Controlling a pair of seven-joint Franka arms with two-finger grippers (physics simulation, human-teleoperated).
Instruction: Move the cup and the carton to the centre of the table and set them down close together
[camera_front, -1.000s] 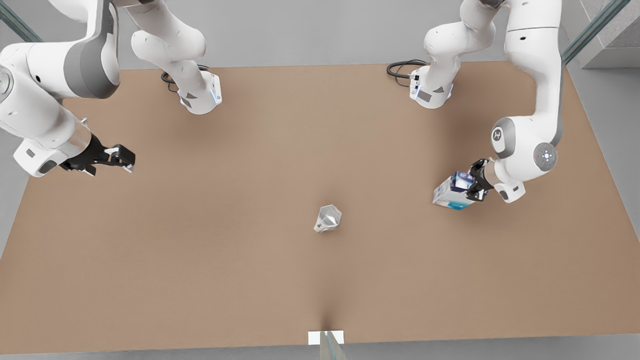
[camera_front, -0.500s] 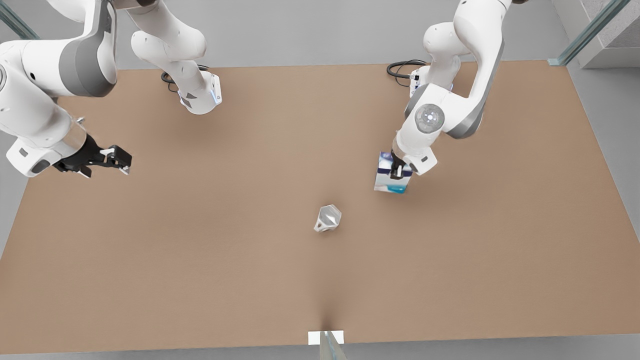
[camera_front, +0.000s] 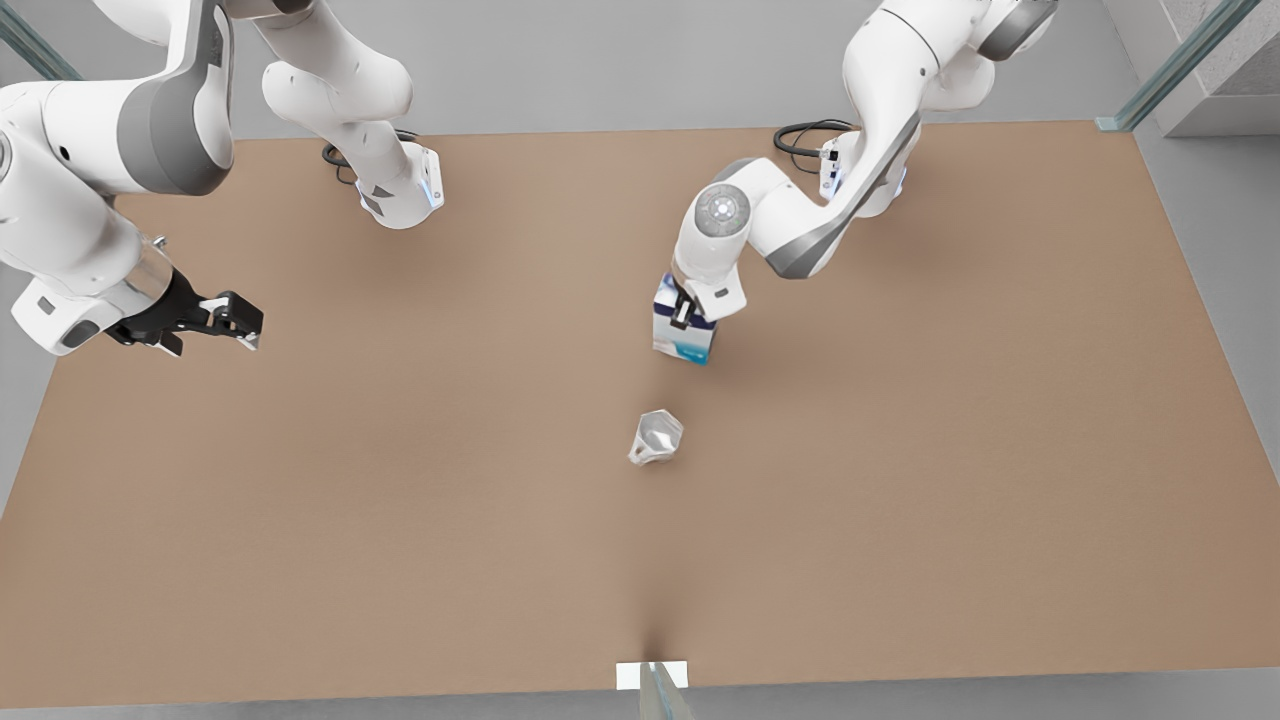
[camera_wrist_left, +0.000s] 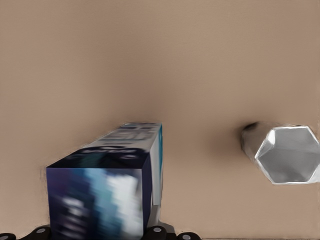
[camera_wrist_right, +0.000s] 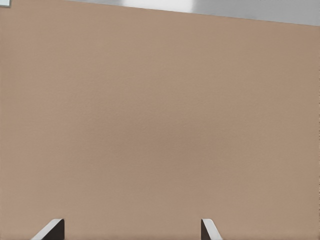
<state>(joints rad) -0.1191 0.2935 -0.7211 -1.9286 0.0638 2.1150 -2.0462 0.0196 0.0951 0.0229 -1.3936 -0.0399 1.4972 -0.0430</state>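
Note:
The silvery faceted cup (camera_front: 657, 437) stands near the middle of the light-brown table (camera_front: 400, 520). Just behind it, the white and blue carton (camera_front: 684, 338) is upright with my left gripper (camera_front: 683, 312) shut on its top. I cannot tell whether the carton's base touches the table. In the left wrist view the carton (camera_wrist_left: 107, 190) is close up and the cup (camera_wrist_left: 289, 154) sits a short gap beside it. My right gripper (camera_front: 250, 325) waits open over the table's edge at the front view's left. Its fingertips (camera_wrist_right: 52, 229) frame bare table top (camera_wrist_right: 160, 120).
Both arm bases (camera_front: 400, 190) (camera_front: 860, 180) stand at the table's back edge with black cables (camera_front: 800, 135). A small white marker (camera_front: 652, 675) lies at the middle of the front edge. Bare table top surrounds the cup and carton.
My left gripper has carried the carton from the front view's right side to the centre, stopping just behind the cup. The cup has not moved. The right arm has barely shifted.

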